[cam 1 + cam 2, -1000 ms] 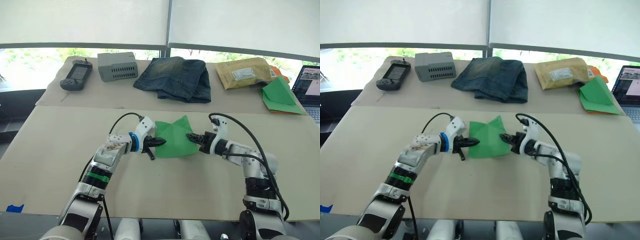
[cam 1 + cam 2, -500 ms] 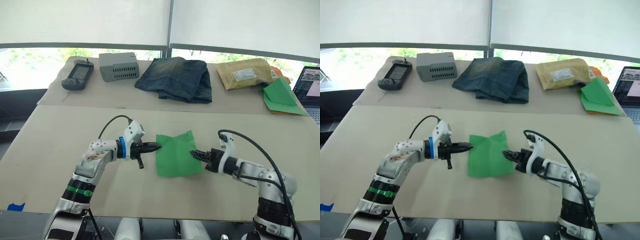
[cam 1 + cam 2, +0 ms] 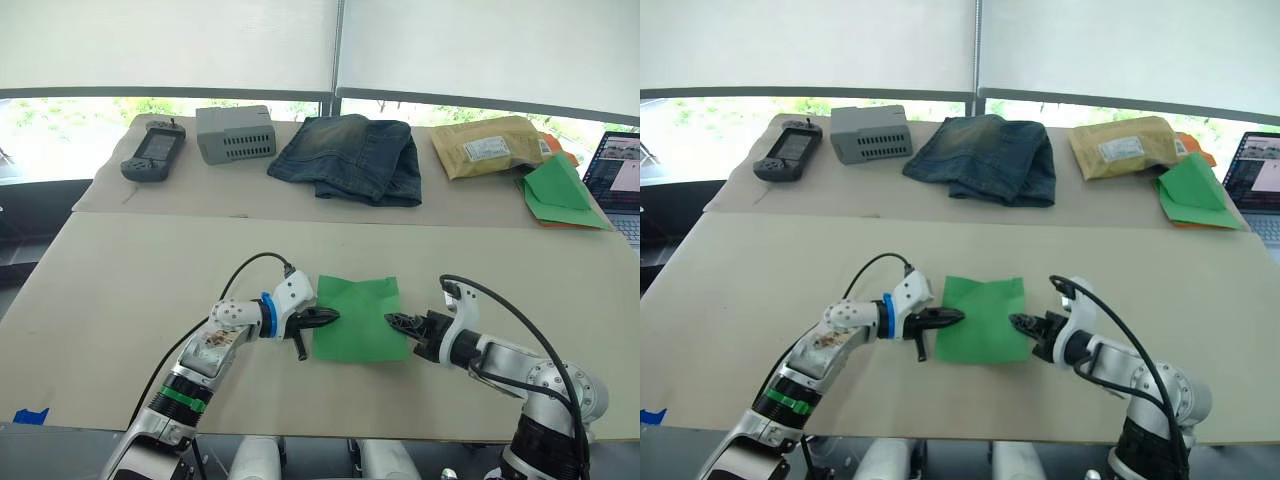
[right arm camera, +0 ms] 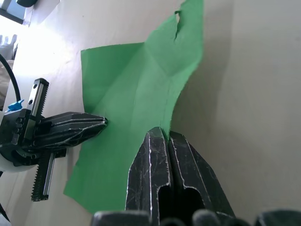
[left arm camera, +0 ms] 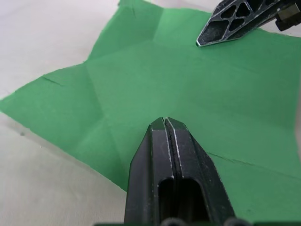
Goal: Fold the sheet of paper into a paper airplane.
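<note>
The sheet of paper point(image 3: 357, 320) is bright green, roughly square and creased, and lies almost flat on the near table. My left gripper point(image 3: 333, 316) is shut, and its tip rests on the sheet just inside the left edge point(image 5: 164, 120). From the opposite side, my right gripper point(image 3: 391, 321) is also shut. Its tip meets the right edge point(image 4: 162, 132), which curls up slightly there. I see the paper's edge between my right fingertips, but no paper between my left fingers. No paper airplane shape shows; the sheet is unfolded.
On the far table lie a black handheld device point(image 3: 152, 151), a grey box point(image 3: 236, 132), folded jeans point(image 3: 352, 155), a padded envelope point(image 3: 490, 145) and a green triangular paper stack with an orange edge point(image 3: 560, 192). A laptop point(image 3: 618, 175) sits at the far right.
Both grippers and the sheet have come closer to the table's near edge. The sheet, humped up between the tips a second ago, now lies nearly flat.
</note>
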Action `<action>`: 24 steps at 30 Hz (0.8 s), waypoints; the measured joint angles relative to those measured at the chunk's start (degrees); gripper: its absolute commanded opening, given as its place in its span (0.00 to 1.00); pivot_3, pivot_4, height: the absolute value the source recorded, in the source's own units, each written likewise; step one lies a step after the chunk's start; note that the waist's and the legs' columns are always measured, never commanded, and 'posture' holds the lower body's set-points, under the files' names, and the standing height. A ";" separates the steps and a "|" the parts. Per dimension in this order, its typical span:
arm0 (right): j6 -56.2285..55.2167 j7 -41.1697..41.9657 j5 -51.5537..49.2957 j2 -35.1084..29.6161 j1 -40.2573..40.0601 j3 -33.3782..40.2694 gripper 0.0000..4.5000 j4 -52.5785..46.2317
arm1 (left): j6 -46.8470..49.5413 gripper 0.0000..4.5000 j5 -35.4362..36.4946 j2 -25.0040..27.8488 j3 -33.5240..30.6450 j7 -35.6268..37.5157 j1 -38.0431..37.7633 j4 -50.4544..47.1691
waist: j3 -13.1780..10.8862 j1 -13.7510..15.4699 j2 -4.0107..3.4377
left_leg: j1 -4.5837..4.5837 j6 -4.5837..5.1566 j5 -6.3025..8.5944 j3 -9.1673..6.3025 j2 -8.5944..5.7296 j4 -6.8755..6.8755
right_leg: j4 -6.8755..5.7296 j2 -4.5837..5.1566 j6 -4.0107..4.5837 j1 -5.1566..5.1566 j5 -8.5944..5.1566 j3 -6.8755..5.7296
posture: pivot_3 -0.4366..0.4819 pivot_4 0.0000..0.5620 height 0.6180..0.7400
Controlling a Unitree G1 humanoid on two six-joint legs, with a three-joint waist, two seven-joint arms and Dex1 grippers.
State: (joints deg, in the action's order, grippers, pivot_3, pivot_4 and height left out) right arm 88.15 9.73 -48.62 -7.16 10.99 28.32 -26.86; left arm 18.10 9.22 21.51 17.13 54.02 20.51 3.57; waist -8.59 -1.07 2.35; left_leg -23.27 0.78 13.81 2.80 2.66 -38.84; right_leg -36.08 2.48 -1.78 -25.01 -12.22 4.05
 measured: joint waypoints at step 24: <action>-39.79 19.19 23.99 -28.57 5.81 -26.62 0.00 13.95 | -2.68 0.00 -1.05 -1.71 1.89 0.50 2.35 3.94 | 0.10 0.19 -0.19 | 0.45 0.00 0.01 -0.02 -0.06 0.05 | 0.23 0.02 -0.20 0.59 -0.13 0.02 | 0.48 0.27 0.95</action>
State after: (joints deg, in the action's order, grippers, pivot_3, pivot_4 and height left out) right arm 48.37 28.91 -24.63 -35.72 16.81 1.70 -12.91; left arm 15.42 8.17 19.80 19.02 54.52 22.87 7.51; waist -8.48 -0.88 2.16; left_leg -22.83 0.78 13.82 2.79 2.60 -38.79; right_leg -35.85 2.49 -1.98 -24.42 -12.34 4.07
